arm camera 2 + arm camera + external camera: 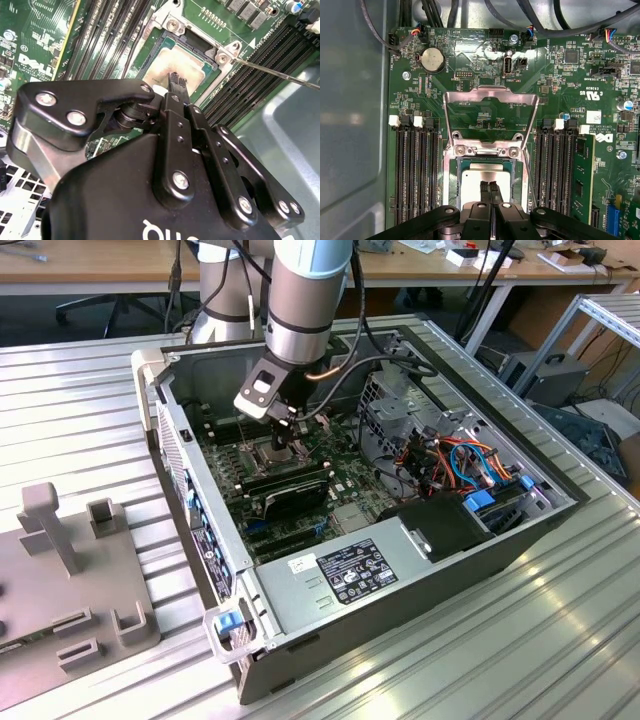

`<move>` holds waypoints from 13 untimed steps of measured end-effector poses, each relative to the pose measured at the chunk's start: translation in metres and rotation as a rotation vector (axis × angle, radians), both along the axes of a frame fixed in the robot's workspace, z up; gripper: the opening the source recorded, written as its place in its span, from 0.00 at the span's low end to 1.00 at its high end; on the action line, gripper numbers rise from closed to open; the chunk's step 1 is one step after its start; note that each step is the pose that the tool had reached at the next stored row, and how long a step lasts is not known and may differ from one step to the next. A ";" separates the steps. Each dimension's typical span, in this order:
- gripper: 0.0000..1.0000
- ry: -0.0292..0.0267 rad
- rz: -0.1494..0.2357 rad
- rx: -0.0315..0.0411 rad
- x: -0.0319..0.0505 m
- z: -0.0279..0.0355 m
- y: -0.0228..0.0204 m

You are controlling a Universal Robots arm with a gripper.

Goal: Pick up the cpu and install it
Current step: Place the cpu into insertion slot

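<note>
We look down on an open computer case (400, 590) lying on a ribbed metal tabletop (80, 400). The arm (305, 300) reaches into it, and the gripper (285, 435) hangs low over the board (560, 75), toward 10 o'clock from the case's middle in the exterior view. A grey holder (60, 570) sits on the tabletop at 9 o'clock of the case, well apart.

In both wrist views the jaws are clenched together with nothing between them. Their tips sit over the cpu (472, 181), on or just above its dull silver top; we cannot tell whether they touch it. The cpu lies flat inside the socket (456, 172), between two banks of memory slots (415, 170). The frame (490, 95) stands hinged open on the far side of the socket from the jaws, with its thin lever (280, 74) swung clear.

We judge the picking up to be over and the installing to be in hand: the cpu looks seated, the frame not yet closed. Any move from here calls for a light touch, straight up or down, since a sideways drag could shift the cpu in the socket.
</note>
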State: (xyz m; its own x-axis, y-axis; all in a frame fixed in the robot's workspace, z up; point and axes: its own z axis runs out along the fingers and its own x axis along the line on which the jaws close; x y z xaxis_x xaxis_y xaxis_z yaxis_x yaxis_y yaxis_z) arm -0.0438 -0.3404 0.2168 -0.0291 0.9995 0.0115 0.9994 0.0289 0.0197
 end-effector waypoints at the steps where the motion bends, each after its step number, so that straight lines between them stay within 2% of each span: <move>1: 0.11 0.0000 0.000 0.0000 -0.0002 -0.0002 0.0000; 13: 0.11 0.0000 0.000 0.0000 -0.0034 -0.0015 0.0000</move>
State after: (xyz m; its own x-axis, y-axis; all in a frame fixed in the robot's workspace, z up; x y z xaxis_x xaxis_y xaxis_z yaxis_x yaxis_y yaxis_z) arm -0.0472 -0.3404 0.2153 -0.0292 0.9995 0.0115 0.9994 0.0290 0.0196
